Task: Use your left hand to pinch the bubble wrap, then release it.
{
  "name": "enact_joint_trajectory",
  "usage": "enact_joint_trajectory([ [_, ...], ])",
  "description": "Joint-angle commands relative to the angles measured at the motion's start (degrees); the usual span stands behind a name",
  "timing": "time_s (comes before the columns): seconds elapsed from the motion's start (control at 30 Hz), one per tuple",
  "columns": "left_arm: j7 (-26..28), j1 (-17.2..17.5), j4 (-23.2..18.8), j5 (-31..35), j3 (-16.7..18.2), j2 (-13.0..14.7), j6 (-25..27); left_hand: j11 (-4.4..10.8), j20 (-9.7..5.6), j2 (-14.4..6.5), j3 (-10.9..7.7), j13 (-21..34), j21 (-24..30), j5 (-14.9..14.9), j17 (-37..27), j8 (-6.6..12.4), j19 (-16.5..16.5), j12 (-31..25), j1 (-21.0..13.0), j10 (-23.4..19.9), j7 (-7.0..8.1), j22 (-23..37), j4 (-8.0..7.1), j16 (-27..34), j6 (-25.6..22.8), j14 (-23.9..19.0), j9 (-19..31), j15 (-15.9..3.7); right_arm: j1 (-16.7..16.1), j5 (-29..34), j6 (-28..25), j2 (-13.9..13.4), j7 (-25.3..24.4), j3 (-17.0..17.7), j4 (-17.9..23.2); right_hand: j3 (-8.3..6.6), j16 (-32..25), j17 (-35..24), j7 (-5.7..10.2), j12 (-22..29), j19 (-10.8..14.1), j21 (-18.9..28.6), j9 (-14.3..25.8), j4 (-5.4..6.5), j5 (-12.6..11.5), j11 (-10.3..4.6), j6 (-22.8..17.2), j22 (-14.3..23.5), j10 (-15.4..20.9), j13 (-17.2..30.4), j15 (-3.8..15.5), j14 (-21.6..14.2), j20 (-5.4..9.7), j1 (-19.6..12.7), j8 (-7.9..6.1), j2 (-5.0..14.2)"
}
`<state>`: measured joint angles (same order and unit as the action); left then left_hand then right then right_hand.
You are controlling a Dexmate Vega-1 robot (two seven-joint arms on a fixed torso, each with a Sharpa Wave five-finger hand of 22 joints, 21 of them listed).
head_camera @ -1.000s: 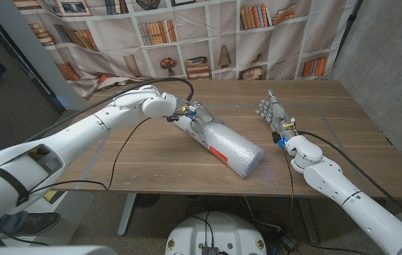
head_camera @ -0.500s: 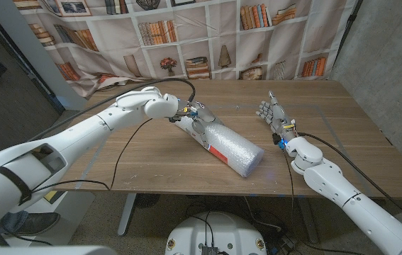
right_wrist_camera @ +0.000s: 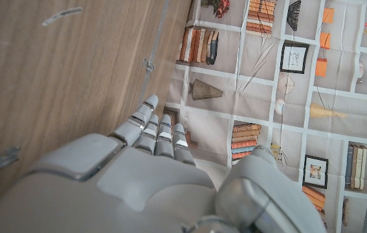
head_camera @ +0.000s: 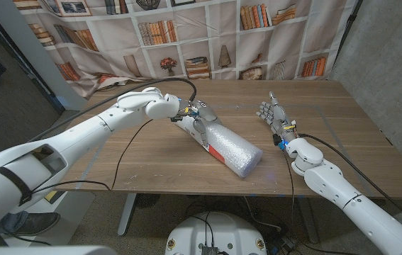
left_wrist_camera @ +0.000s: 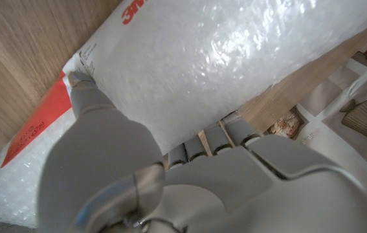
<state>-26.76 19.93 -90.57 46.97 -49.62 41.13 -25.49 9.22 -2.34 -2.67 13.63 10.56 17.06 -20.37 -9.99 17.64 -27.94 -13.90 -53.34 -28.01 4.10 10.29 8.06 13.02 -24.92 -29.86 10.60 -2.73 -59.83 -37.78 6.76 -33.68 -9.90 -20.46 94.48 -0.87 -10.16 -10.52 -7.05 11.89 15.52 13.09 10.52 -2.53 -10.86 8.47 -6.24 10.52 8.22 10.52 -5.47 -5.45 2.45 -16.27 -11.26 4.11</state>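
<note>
On table, left hand [head_camera: 196, 117] now pinching bubble wrap [head_camera: 225, 146], roll barely shifted

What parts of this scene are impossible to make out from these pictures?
- Small print on the red label of the bubble wrap roll: too small in the head view, partly covered by the left hand in the left wrist view.
- The left hand's fingertips: hidden behind the roll in the left wrist view, so the pinch itself cannot be judged.
</note>
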Motion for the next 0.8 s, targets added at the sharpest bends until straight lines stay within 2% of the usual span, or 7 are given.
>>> enact_joint_trajectory([
  [0.03,0.16,0.5,-2.17,0.43,1.06,0.87,1.71,1.99,0.04,-3.32,-0.3,0.23,0.27,0.29,-0.32,0.24,-0.5,0.28,-3.22,-2.41,0.05,0.29,-0.23,0.16,-0.61,-0.51,0.21,-5.38,0.36,-0.04,0.11,0.12,0.36,-0.13,-0.32,-0.07,-0.37,-0.17,-0.28,0.4,0.45,0.04,0.34,-0.32,-0.11,-0.07,-0.32,0.2,0.61,0.16,-0.4,-0.12,0.29,-0.08,-0.01,0.25],
  [0.8,-1.33,0.27,-5.61,-0.16,2.9,1.3,2.99,1.85,0.06,-4.33,-0.63,0.27,-0.16,1.01,-0.38,-0.12,-0.31,0.99,-3.58,-3.2,-0.04,0.29,-0.74,-0.54,-1.1,-0.73,0.21,-5.44,0.28,0.1,0.86,0.42,0.2,0.03,-0.59,-0.07,-0.36,-0.16,-0.28,0.37,0.46,-0.01,0.35,-0.37,-0.11,-0.05,-0.35,0.2,0.61,0.17,-0.41,-0.14,0.27,-0.08,-0.01,0.31],
])
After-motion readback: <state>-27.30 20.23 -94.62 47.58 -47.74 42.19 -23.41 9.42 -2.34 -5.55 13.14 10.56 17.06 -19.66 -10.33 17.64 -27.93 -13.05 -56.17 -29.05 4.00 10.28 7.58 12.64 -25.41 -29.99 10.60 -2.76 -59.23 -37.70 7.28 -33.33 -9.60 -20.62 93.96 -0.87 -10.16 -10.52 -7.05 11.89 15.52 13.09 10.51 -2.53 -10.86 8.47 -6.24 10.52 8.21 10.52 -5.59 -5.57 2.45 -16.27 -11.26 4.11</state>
